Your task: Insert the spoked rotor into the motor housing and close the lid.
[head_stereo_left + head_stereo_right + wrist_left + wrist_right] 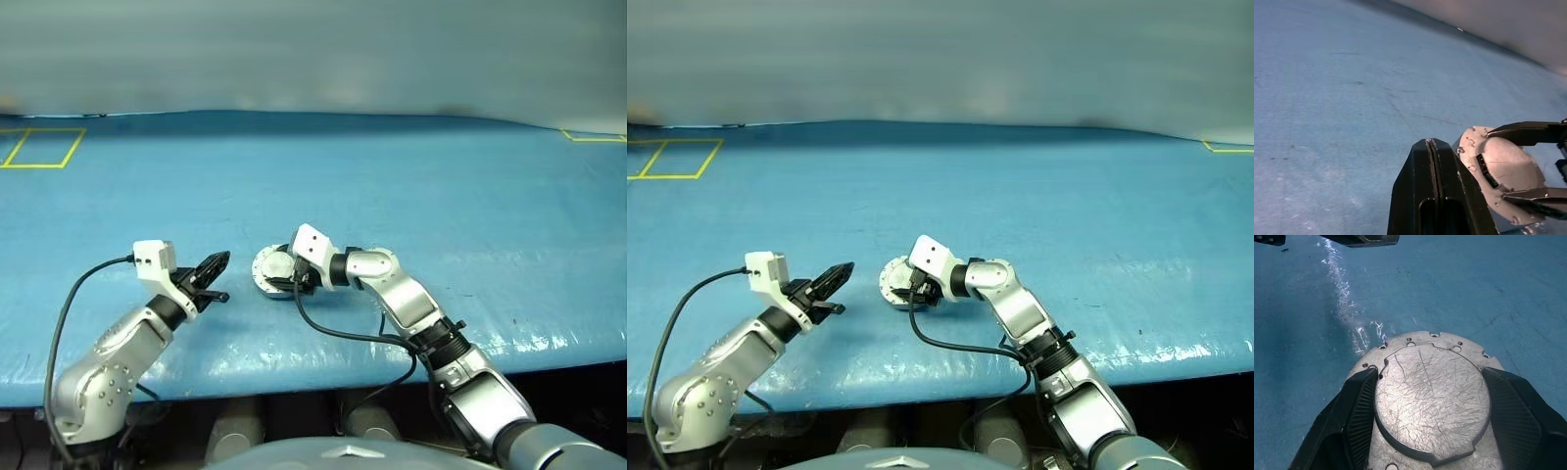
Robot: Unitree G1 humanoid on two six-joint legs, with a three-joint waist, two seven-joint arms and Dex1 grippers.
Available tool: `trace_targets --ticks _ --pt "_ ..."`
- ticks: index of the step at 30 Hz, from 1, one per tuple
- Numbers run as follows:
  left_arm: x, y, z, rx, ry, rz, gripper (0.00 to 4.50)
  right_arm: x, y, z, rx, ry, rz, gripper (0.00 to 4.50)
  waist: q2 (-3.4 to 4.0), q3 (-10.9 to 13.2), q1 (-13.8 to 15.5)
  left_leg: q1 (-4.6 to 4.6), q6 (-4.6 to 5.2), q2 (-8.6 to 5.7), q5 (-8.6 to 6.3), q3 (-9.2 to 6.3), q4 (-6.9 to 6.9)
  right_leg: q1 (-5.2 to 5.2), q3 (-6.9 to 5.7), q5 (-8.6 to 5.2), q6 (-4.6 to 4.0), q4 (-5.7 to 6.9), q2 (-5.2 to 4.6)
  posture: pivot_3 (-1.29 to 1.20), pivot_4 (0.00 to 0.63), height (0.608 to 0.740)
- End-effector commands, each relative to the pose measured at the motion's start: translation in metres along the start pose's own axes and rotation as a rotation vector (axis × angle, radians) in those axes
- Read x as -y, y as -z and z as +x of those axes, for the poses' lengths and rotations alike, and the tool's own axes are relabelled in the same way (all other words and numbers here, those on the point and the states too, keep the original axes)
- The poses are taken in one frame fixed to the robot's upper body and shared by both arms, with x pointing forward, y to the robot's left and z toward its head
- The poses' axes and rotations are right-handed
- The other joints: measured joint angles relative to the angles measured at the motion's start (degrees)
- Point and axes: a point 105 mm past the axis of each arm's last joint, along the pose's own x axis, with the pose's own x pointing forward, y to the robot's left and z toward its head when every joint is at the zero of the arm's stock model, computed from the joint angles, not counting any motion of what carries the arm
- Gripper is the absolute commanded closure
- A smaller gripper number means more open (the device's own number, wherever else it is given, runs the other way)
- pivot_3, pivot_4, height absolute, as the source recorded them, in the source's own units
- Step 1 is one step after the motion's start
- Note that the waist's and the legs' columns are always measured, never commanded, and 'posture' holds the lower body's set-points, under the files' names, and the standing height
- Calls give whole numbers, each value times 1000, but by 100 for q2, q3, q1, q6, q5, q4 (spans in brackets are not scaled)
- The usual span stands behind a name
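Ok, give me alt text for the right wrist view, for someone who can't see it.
The right end effector has its two black fingers against opposite sides of a round, scratched grey metal motor housing, which sits closed on the blue table. The housing's flat flange, ringed with small holes, sticks out beyond the fingers. The dark tip of the left end effector shows at the far edge.

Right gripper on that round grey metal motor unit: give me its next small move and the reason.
Probably open the right gripper and back it off. Its black fingers clasp both sides of the round grey metal motor housing, whose scratched plain face looks closed, with no spoked wheel showing. The unit seems to rest on the blue table, and the left gripper is shut and apart from it.
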Motion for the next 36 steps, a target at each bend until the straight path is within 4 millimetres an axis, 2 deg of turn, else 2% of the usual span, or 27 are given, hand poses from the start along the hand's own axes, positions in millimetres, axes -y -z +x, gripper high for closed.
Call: trace_targets --ticks 1,9,13,22,28,31,35,36 --pt "7 -4 9 -51 89 -17 4500 4 10 0 -36 28 14 1464 0 0 -6 0 -1 -1 0 1 -2 2 1 1 -3 0 1 0 150 740" --pt "7 8 37 -188 135 -8 4500 4 9 1 -26 35 22 1464 -1 0 -25 -1 -10 -11 6 2 -17 7 5 8 -19 0 5 0 150 740" --pt "3 16 43 -237 119 21 4500 5 8 0 -25 39 23 1464 -1 0 -31 -1 -13 -11 8 1 -20 6 4 10 -22 1 5 0 150 740" --pt "-6 27 46 -287 66 53 4500 6 8 0 -26 43 24 1464 -2 0 -33 -1 -15 -11 9 -1 -22 5 5 8 -22 -1 1 0 150 740" --pt "8 39 43 -341 145 64 4500 4 8 0 -20 35 24 1464 -2 0 -35 -1 -15 -1 9 -2 -23 5 5 8 -23 -2 0 0 150 740" --pt "9 42 43 -353 149 70 4500 2 7 -2 -4 19 54 1464 -2 0 -32 -1 -15 1 9 -2 -24 3 5 7 -23 -4 -2 0 150 740" --pt "7 42 43 -353 144 77 4500 6 8 -12 2 58 69 126 -5 -2 14 -2 -15 1 8 -4 -35 3 5 7 -26 -11 -11 0 150 740" --pt "7 42 43 -351 142 79 4500 7 8 -15 0 70 66 56 -6 -2 35 -2 -15 0 8 -6 -39 2 5 8 -30 -14 -12 0 150 740"
